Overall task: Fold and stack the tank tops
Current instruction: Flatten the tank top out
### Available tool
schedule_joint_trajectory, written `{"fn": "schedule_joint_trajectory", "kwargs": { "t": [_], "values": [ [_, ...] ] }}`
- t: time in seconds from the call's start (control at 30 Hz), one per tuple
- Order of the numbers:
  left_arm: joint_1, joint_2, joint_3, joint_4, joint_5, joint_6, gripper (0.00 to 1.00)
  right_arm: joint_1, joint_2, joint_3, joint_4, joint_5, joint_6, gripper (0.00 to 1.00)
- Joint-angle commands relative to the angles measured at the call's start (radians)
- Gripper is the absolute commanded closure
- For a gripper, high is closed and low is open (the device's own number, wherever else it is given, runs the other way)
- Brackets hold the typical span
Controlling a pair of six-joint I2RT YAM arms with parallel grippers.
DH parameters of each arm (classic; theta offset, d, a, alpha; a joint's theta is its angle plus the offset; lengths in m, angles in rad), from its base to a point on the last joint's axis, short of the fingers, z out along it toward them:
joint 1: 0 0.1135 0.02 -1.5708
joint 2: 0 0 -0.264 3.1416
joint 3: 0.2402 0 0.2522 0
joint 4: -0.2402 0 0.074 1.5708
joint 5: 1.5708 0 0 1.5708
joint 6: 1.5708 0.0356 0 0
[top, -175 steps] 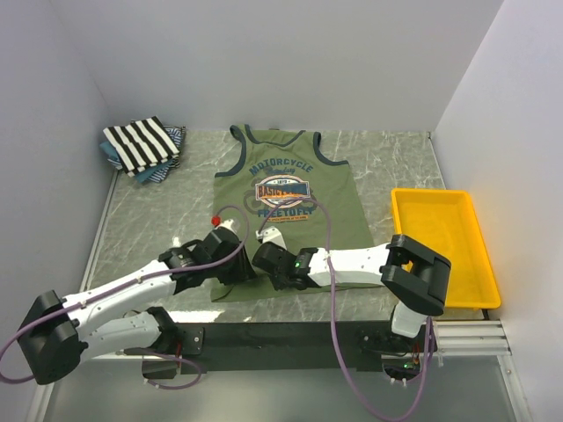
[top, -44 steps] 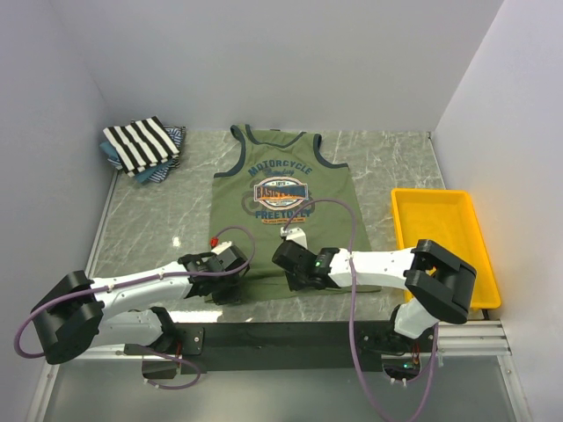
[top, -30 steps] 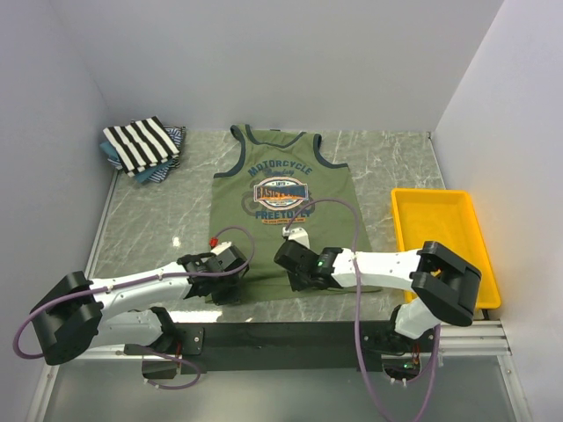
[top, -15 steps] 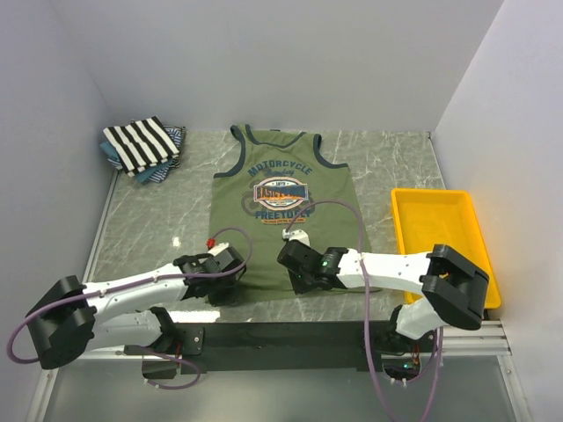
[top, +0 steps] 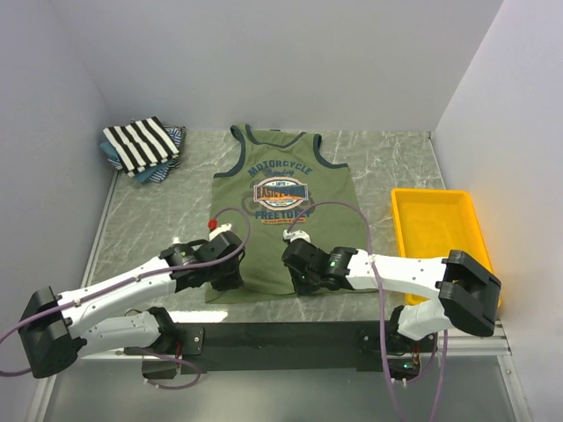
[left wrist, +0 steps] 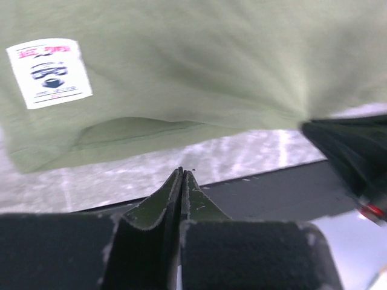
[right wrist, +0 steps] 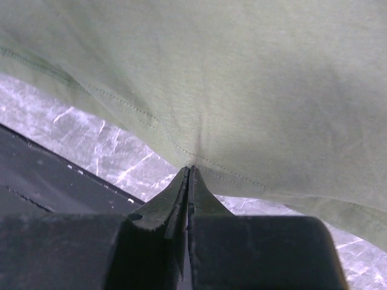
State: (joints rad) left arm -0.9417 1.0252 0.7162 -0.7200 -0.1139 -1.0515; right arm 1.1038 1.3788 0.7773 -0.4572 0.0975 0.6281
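The olive green tank top lies spread on the marble table, chest print up. It also fills the left wrist view and the right wrist view. My right gripper is shut on its bottom hem near the middle, and creases run to the pinch. My left gripper is at the hem's left corner with its jaws shut. A strip of marble shows between its tips and the hem. The striped tank top lies folded on blue patterned ones at the back left.
A yellow tray stands at the right. The table's black front edge runs just below both grippers. A white label is on the olive cloth. White walls close in the back and both sides.
Over the last second both grippers have shifted slightly at the olive top's hem. The left arm has swung up. The hem has bunched a little at the right gripper.
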Motion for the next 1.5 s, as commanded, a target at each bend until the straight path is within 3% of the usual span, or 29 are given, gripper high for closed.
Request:
{"fn": "schedule_joint_trajectory", "kwargs": {
  "t": [0.0, 0.27, 0.4, 0.6, 0.97, 1.33, 1.47],
  "values": [
    [0.015, 0.029, 0.006, -0.065, -0.035, -0.008, 0.93, 0.007, -0.043, -0.015, -0.009, -0.031, -0.011, 0.97],
    [0.086, 0.056, -0.04, -0.022, -0.013, 0.021, 0.87, 0.005, -0.093, 0.005, -0.044, -0.044, -0.011, 0.97],
    [0.112, 0.075, -0.058, 0.005, 0.006, 0.031, 0.78, 0.004, -0.089, 0.007, -0.047, -0.051, -0.013, 0.96],
    [0.191, 0.092, -0.11, 0.01, 0.04, 0.002, 0.77, 0.005, -0.096, 0.004, -0.051, -0.053, -0.013, 0.97],
    [0.291, 0.042, -0.181, -0.044, 0.011, -0.117, 0.99, 0.005, -0.063, -0.056, -0.002, -0.041, 0.022, 0.96],
    [0.377, -0.02, -0.144, -0.148, -0.079, -0.182, 0.99, -0.013, -0.119, -0.096, 0.029, -0.051, 0.01, 0.92],
    [0.402, -0.048, -0.12, -0.188, -0.115, -0.197, 0.99, -0.012, -0.172, -0.11, 0.084, -0.119, -0.025, 0.82]
  ]
}}
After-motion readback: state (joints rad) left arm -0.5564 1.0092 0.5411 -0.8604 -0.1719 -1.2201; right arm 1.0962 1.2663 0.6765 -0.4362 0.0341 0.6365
